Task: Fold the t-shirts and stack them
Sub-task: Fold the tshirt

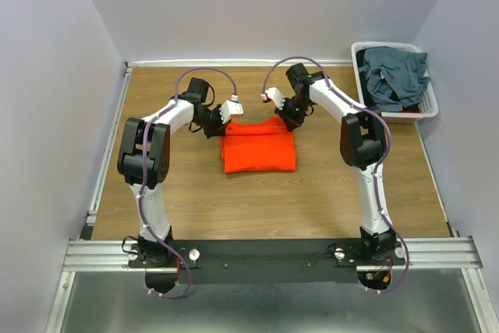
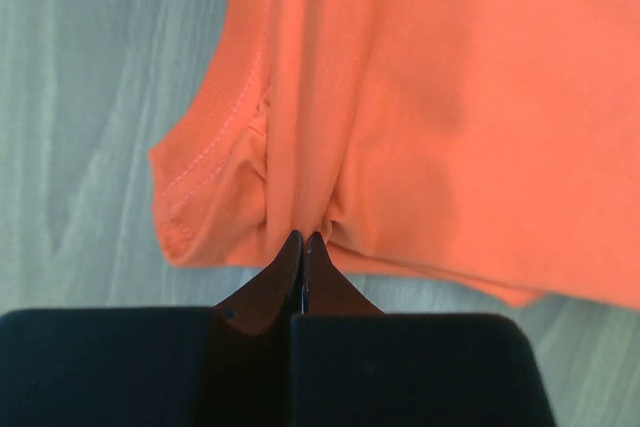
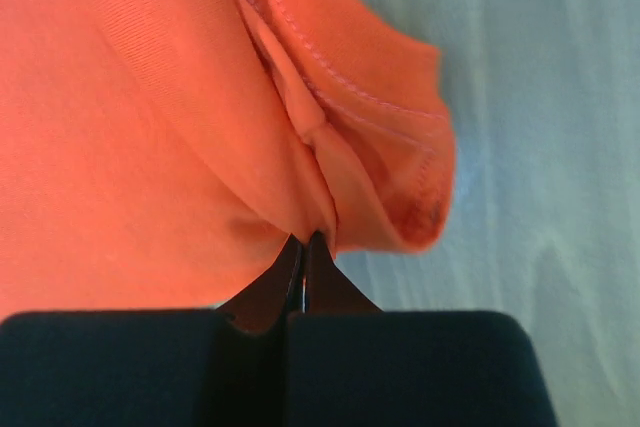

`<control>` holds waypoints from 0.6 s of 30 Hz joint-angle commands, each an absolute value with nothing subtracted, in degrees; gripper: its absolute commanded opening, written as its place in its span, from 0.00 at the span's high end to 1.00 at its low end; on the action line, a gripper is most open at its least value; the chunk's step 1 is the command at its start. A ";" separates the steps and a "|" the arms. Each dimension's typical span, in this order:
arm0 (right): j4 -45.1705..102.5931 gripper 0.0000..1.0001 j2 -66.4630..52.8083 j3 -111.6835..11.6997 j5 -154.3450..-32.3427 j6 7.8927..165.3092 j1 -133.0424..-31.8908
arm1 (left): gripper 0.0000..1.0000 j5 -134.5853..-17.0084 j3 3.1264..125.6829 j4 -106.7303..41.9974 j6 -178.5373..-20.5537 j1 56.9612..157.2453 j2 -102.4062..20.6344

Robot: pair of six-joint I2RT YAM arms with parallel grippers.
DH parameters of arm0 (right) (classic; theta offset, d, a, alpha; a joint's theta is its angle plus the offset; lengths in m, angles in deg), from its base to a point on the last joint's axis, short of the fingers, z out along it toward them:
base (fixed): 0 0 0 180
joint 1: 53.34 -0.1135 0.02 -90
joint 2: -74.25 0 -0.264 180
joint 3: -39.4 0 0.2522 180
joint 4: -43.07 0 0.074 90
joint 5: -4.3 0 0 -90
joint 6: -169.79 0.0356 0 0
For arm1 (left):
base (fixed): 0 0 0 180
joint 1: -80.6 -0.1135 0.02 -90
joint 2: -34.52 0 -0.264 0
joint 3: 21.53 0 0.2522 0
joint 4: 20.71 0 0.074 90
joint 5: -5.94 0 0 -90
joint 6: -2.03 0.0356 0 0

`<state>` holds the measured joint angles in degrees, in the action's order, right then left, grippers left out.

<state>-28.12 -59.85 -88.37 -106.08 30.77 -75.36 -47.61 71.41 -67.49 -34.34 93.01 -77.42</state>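
Observation:
The orange-red t-shirt [image 1: 260, 150] lies folded into a rectangle in the middle of the wooden table. My left gripper [image 1: 221, 127] is shut on its far left corner; the left wrist view shows the cloth [image 2: 420, 97] bunched at the closed tips [image 2: 303, 239]. My right gripper [image 1: 284, 120] is shut on the far right corner; the right wrist view shows the hemmed cloth [image 3: 150, 127] pinched at the closed tips [image 3: 304, 239]. The dark slate blue-grey t-shirts [image 1: 394, 76] lie heaped in the basket at the back right.
The white slatted basket [image 1: 427, 107] stands at the table's back right corner against the wall. Grey walls enclose the table on the left, back and right. A metal rail [image 1: 273, 251] with the arm bases runs along the near edge.

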 commanded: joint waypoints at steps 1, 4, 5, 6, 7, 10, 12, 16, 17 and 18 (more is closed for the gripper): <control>-27.82 1.00 -61.80 -88.89 -106.00 34.25 -74.70 | 1.00 -51.89 72.66 -65.58 -37.16 92.03 -79.21; -27.82 1.00 -58.75 -82.77 -108.19 36.97 -74.87 | 1.00 -51.80 70.04 -66.37 -35.16 92.82 -77.64; -27.56 0.99 -57.25 -80.64 -109.51 37.94 -74.87 | 1.00 -51.63 68.71 -66.72 -34.36 93.60 -75.45; -27.30 1.00 -55.66 -78.01 -109.96 38.39 -74.96 | 1.00 -51.63 67.31 -66.99 -33.66 94.05 -74.21; -26.77 0.99 -52.17 -73.37 -110.48 38.91 -75.22 | 1.00 -51.54 64.25 -67.34 -33.13 94.40 -72.98; -26.50 0.99 -46.18 -66.40 -112.68 40.93 -76.01 | 1.00 -49.96 57.57 -67.95 -31.54 95.63 -67.01; -26.42 0.99 -39.94 -60.42 -114.87 42.86 -76.37 | 1.00 -48.64 54.65 -68.83 -30.84 95.98 -62.44; -27.38 0.81 -32.37 -53.99 -117.08 45.24 -76.98 | 1.00 -47.58 48.49 -71.55 -29.87 96.07 -56.19; -28.25 0.73 -30.79 -53.73 -118.47 45.25 -77.07 | 1.00 -47.58 48.05 -72.17 -29.35 96.07 -54.27; -29.31 0.65 -30.43 -53.90 -119.44 45.25 -76.98 | 0.88 -47.58 47.44 -72.52 -29.17 96.07 -53.38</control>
